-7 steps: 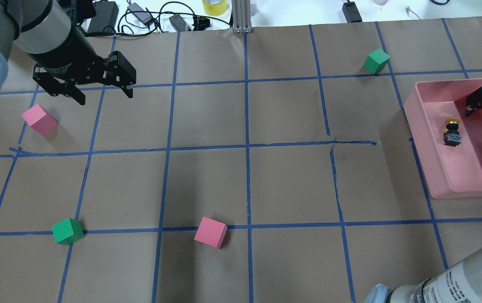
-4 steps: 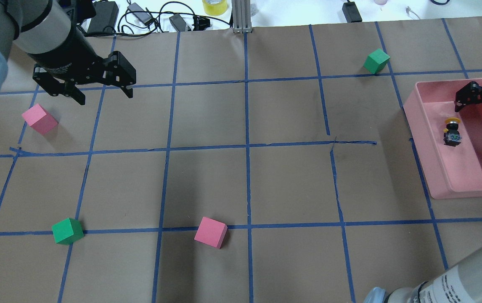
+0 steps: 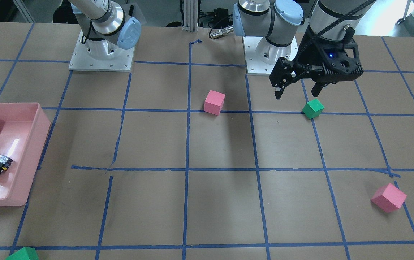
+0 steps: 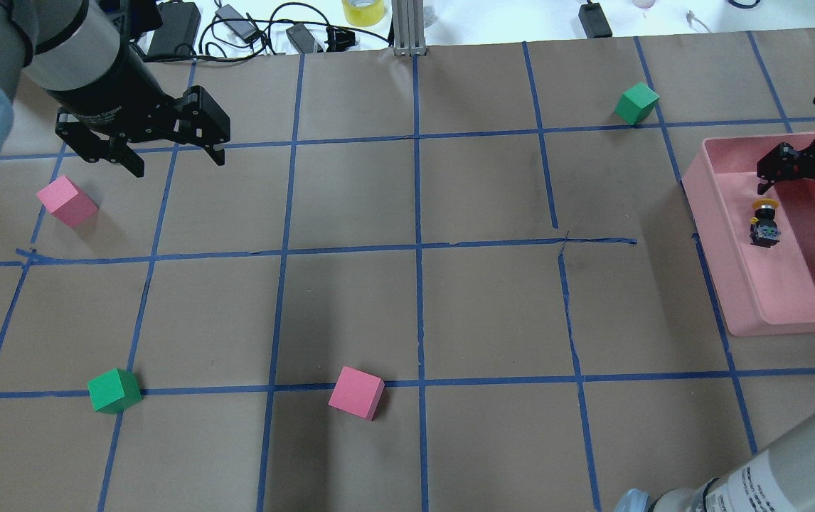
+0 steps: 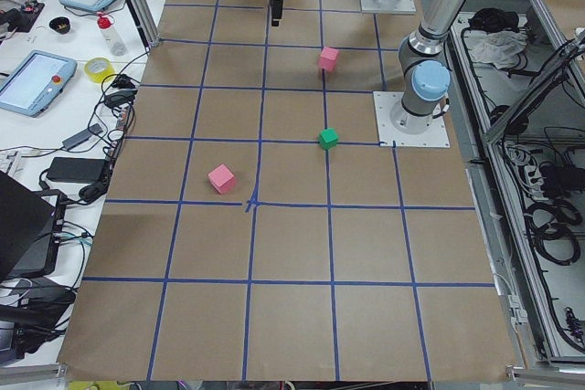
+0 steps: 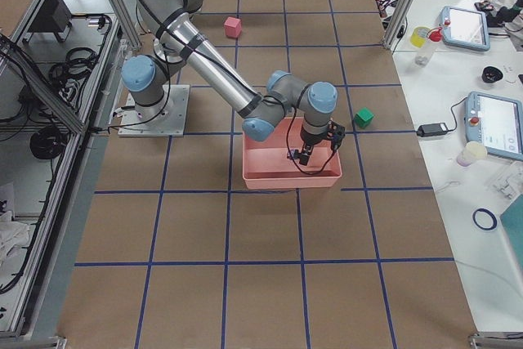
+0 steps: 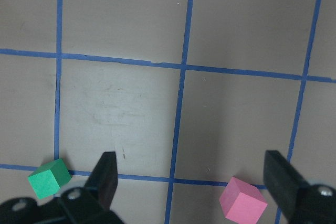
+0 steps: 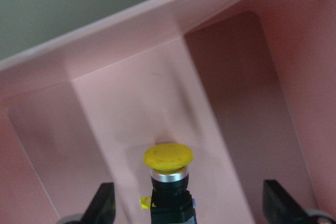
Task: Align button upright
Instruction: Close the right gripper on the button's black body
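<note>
Button [image 4: 765,224]: yellow cap, black body, apparently on side in pink bin [image 4: 710,227]; right claw [image 4: 795,193] spread nearby; left claw [image 4: 180,165] spread.

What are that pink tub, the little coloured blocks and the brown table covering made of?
Tub: likely moulded plastic; smooth, slightly glossy walls, rounded corners.
Pink block and green block: matte, sharp-edged, perhaps foam or painted wood; I can't tell which.
Table covering: looks like brown paper, matte and scuffed, gridded with blue tape.
</note>
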